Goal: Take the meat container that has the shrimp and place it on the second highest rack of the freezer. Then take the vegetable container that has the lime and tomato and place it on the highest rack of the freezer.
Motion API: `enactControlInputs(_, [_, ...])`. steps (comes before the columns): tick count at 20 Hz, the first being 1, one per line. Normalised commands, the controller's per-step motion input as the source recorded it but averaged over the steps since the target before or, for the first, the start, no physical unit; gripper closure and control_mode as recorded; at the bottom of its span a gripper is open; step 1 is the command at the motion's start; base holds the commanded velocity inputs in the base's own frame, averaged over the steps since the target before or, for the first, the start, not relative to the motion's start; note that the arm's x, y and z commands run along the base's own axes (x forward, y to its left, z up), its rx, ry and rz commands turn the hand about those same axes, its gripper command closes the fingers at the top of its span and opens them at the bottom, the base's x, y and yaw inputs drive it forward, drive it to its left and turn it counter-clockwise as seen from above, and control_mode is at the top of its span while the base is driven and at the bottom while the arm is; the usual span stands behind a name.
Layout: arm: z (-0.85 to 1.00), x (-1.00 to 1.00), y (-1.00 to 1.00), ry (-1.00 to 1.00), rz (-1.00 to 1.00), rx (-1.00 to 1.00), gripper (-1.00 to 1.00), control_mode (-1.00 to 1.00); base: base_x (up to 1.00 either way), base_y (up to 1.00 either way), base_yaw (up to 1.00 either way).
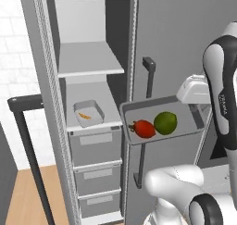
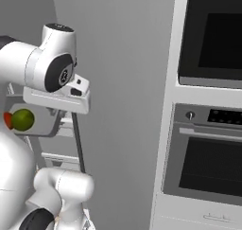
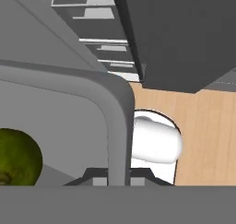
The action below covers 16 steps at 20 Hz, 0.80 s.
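Now, step: second container in the air, heading for the top rack
Gripper (image 3: 112, 181): fingers fully closed on the right rim of the veg tray (image 1: 139, 109), pinching the wall at its edge
Veg tray: held just outside the freezer (image 1: 51, 80) opening, level with the second rack, roughly flat
Lime (image 1: 165, 122): in the tray, at 3 o'clock of the tomato (image 1: 144, 128), the two touching
Shrimp (image 1: 84, 115): in its own tray (image 1: 95, 106) on the second rack, so that half looks done
Top rack (image 1: 90, 57): at 11 o'clock of the veg tray, bare, well above it
Risk, tilt: grip sits on one rim only, so the far end may sag and the round fruit could roll out
Risk, clash: tray must rise before going in, otherwise its left edge may hit the shrimp tray or the rack lip
Risk, door: dark handle (image 1: 149, 76) stands just behind the tray and could catch it on the lift
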Motion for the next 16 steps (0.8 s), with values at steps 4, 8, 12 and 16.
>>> enactControlInputs(4, [0.0, -0.03, 0.31, -0.01, 0.0, 0.0, 1.0, -1.0, 0.0, 0.29, 0.0])
enactControlInputs(8, [0.02, 0.17, 0.36, -0.11, -0.55, 0.09, 1.0, -1.0, 0.0, 0.0, 0.0])
enactControlInputs(12, [0.25, 0.33, 0.28, -0.13, -0.72, 0.24, 1.0, -1.0, 0.0, 0.0, 0.0])
enactControlInputs(16, [0.54, 0.53, 0.57, -0.12, -0.52, 0.22, 1.0, -1.0, 0.0, 0.0, 0.0])
